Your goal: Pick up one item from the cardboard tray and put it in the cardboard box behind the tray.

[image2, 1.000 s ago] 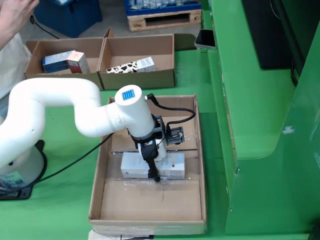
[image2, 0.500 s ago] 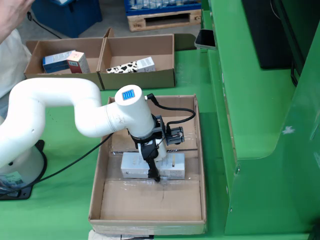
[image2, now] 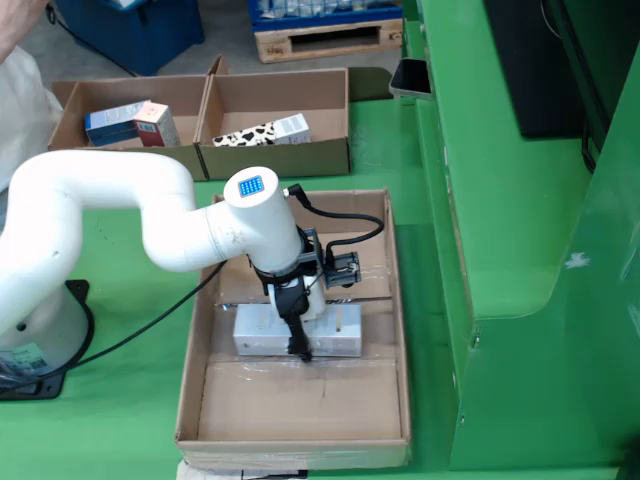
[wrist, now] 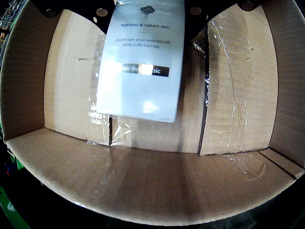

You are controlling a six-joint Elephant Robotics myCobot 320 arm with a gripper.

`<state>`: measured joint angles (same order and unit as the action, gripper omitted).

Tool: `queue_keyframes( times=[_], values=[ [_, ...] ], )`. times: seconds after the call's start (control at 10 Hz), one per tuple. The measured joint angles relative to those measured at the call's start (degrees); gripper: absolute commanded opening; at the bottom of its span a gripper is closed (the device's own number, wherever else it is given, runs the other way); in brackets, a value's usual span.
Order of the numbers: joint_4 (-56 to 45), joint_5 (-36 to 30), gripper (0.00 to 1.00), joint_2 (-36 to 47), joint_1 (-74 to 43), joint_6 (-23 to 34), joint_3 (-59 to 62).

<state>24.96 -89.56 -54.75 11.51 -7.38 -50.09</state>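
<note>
**White carton gripped over the cardboard tray**

The white carton is a flat, rectangular box with a smooth, slightly glossy face. In the wrist view the carton fills the upper middle, printed with small grey lines of text and a dark label band, with glare on its lower half. It sits inside the cardboard tray, roughly at the tray's centre, lying across its width.

The tool reaches down onto the carton from the arm's white, rounded, glossy plastic wrist, and a black finger crosses the carton's near long edge. The tool appears clamped on the carton. Whether the carton rests on the tray floor or hangs just above it cannot be told.

The tray is shallow, brown corrugated board with low upright walls. Its floor is made of folded flaps with open seams, patched with clear, wrinkled shiny tape.

Beyond the tray's far wall, on the green desk, stand two open cardboard boxes side by side. The box directly behind the tray holds a carton with a black-and-white cow pattern. The box beside it, further from the tray, holds a blue carton and an orange-and-white one.
</note>
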Motion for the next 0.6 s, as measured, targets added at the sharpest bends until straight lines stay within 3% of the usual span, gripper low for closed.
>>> queue_keyframes(
  times=[0.6],
  values=[
    [-3.7,0.2,0.0,9.9,1.3,-2.5,-5.2]
  ],
)
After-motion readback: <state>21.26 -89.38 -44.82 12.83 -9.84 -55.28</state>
